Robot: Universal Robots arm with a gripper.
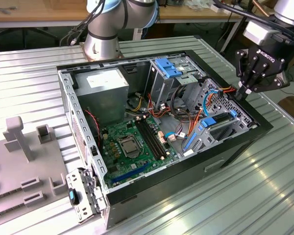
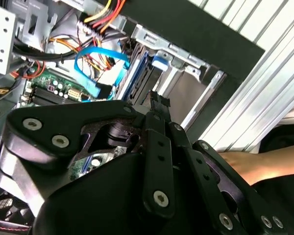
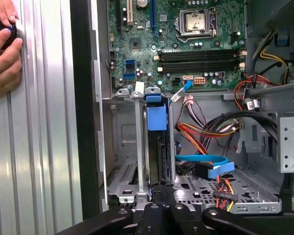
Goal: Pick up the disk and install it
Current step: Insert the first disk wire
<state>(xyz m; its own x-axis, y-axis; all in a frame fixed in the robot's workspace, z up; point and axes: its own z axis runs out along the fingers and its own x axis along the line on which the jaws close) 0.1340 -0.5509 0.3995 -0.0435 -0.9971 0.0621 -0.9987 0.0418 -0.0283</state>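
Observation:
The disk stands on edge in a metal bay at the case's corner, with its blue carrier tab toward the motherboard. It also shows in the second wrist view as a dark slab with a blue frame, and in the exterior view as a blue-edged piece near the case's right wall. My gripper hangs over that wall, just above the bay. Its black fingers are drawn together with nothing between them, and the tips sit at the disk's near end.
The open case holds a green motherboard, a grey power-supply box, a blue-tabbed cage, and orange and blue cables beside the bay. A person's hand rests on the ribbed table outside the case.

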